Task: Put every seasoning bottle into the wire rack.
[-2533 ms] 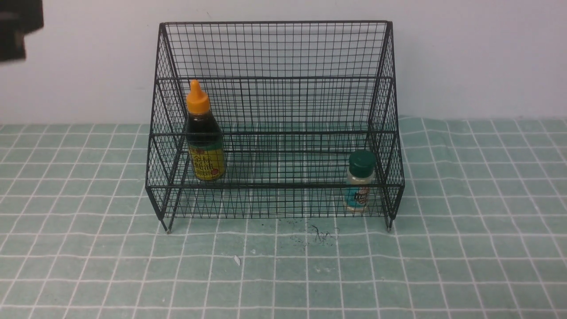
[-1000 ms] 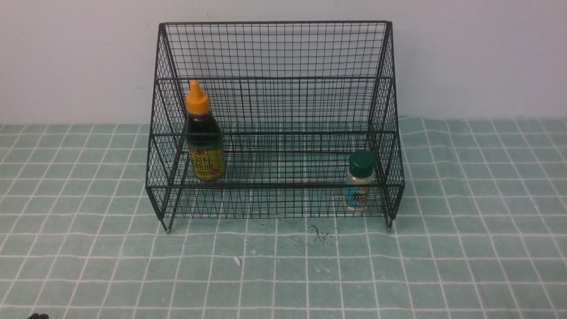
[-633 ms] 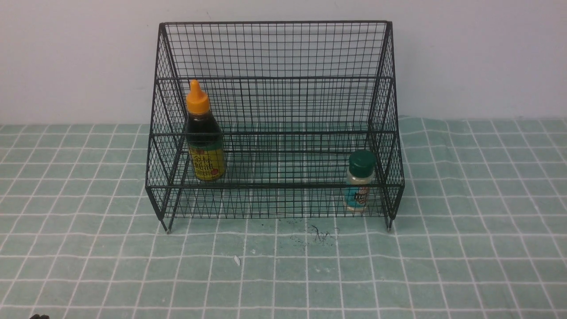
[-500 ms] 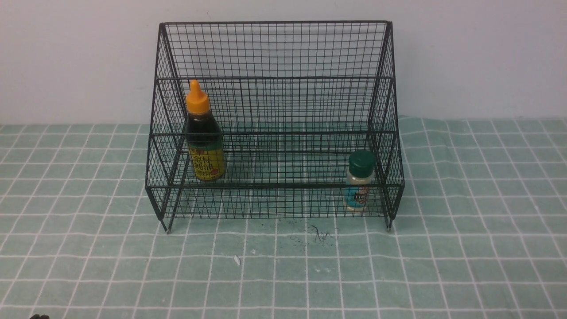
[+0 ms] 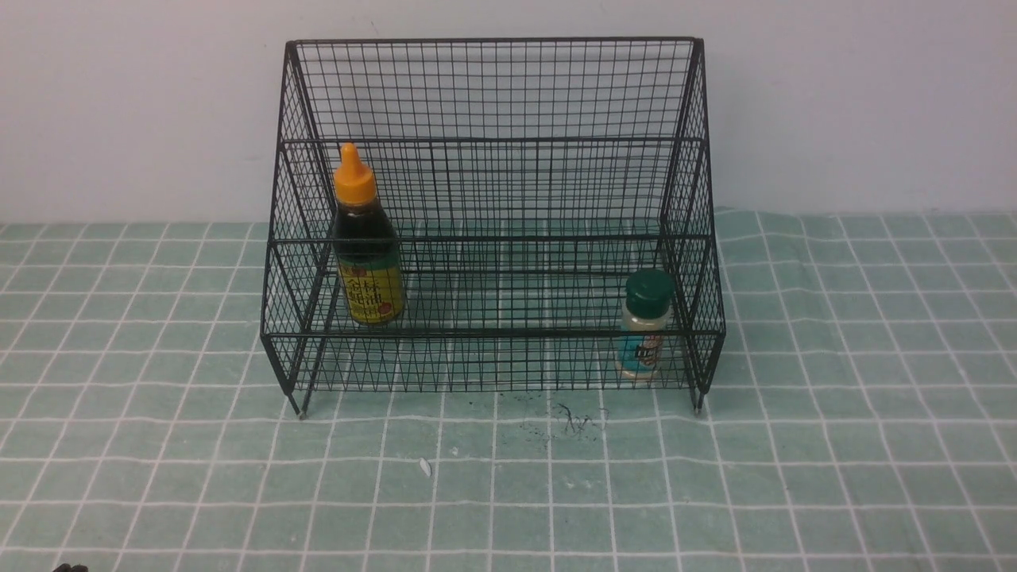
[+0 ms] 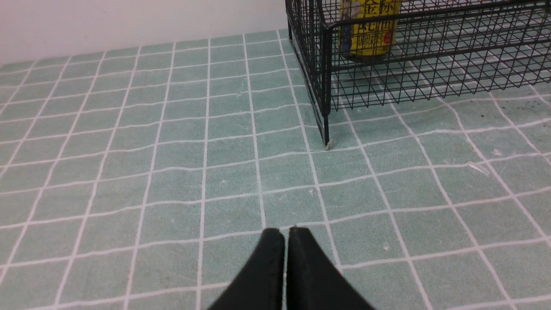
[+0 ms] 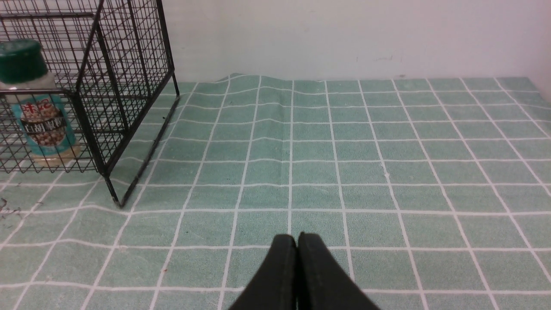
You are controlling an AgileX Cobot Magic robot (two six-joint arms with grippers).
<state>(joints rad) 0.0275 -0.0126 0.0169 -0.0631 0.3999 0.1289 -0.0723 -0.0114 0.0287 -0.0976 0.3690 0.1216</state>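
I see the dark-sauce bottle (image 5: 367, 238) standing upright in the left end of the wire rack (image 5: 493, 143), and the shaker jar (image 5: 645, 326) upright in the lowest front tier at the right end. The rack stands on the green checked worktop (image 5: 834, 445). My left gripper (image 6: 286, 232) and right gripper (image 7: 297, 237) both have their fingers closed together, empty, low over the worktop.

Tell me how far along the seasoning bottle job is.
It looks finished. The dark-sauce bottle stands upright at the left end of the wire rack, and the green-lidded shaker jar stands on the lowest front tier at the right end. Nothing is in hand: the left claw and right claw are shut, empty, away from the rack. Nothing appears left.
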